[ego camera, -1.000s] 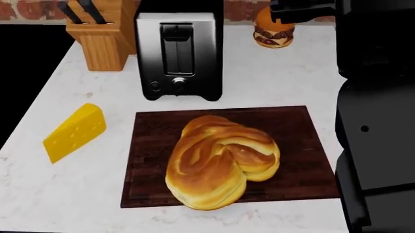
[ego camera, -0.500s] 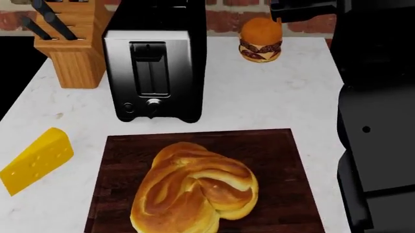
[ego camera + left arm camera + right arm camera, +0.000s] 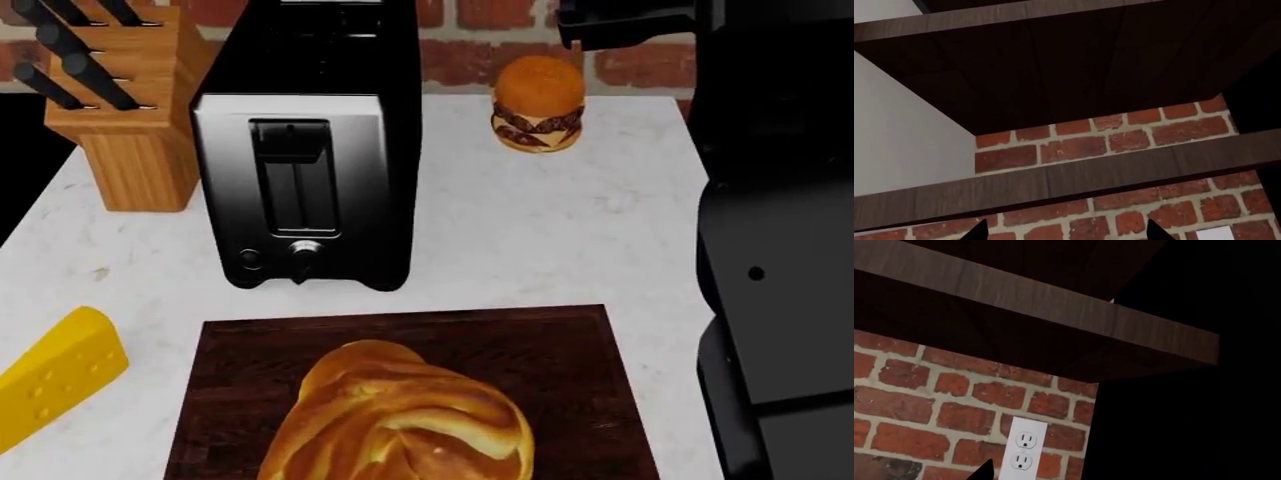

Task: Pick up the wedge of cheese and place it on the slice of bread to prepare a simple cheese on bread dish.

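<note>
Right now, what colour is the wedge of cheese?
Bright yellow, with small round holes on its face; the wedge of cheese shows best in the head view.

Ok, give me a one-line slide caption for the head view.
Wedge of cheese lies on the counter left of the bread on its cutting board, toaster behind.

**Materials & finish**

Counter (image 3: pixel 561 240): white marble look, faint grey veins, smooth. Board (image 3: pixel 561 380): dark wood, matt, grain showing. Bread (image 3: pixel 400 420): golden-brown crust, v. glossy, lumpy. Cheese (image 3: pixel 54 385): bright yellow, smooth, waxy, small holes. Toaster (image 3: pixel 307 180): brushed metal front w/ soft sheen, black top & sides. Knife block (image 3: pixel 127 130): light wood, matt; black handles. Burger (image 3: pixel 538 105): matt orange bun. Wall (image 3: pixel 1134 140): rough red brick, pale mortar. Shelves (image 3: pixel 1054 180): dark wood. Outlet (image 3: pixel 1024 450): white plastic.
</note>
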You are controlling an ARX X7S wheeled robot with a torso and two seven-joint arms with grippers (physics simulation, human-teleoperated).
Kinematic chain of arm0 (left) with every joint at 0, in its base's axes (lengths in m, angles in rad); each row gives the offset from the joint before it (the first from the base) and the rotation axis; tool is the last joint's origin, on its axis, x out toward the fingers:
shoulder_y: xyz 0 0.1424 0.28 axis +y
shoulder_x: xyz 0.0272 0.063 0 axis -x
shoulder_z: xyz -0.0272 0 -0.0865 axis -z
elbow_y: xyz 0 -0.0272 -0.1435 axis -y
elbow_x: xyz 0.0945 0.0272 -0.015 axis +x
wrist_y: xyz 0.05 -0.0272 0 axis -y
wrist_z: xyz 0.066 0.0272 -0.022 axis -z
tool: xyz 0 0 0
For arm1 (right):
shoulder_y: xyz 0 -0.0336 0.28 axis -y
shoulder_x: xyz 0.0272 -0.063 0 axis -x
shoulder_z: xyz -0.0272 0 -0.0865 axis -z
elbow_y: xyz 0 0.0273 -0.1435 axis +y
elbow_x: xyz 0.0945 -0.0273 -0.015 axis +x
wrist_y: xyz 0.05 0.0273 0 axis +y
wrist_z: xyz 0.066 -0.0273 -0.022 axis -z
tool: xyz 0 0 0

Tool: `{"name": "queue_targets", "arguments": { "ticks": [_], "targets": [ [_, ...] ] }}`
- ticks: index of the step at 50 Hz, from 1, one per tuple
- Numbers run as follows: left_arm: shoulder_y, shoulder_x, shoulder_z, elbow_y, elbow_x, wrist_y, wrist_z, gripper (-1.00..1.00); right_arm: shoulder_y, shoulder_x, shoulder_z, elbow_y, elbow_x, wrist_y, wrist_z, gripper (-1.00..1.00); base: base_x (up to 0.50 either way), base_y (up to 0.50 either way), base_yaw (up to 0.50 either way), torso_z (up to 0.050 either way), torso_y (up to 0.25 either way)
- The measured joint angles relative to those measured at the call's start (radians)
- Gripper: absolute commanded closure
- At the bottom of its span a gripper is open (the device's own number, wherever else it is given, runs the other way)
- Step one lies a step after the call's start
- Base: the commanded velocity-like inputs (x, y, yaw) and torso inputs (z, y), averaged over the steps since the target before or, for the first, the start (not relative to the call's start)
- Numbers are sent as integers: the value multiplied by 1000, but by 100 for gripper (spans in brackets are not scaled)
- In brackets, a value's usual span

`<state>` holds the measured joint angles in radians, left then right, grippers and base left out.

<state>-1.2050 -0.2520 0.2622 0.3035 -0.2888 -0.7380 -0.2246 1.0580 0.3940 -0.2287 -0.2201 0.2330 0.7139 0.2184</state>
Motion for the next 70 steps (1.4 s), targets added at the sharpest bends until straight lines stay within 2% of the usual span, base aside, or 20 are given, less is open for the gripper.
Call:
{"name": "queue_targets", "arguments": {
  "ticks": [47, 70],
  "targets": [
    [-5, -14, 5, 21, -24, -13, -13, -100, -22, 11, 7, -35, 21, -10, 0, -100, 21, 24, 0, 0, 0],
    [41, -69, -49, 209, -100, -214, -57, -100, -52, 17, 18, -51, 28, -19, 12, -100, 0, 0, 0, 0, 0]
  ]
}}
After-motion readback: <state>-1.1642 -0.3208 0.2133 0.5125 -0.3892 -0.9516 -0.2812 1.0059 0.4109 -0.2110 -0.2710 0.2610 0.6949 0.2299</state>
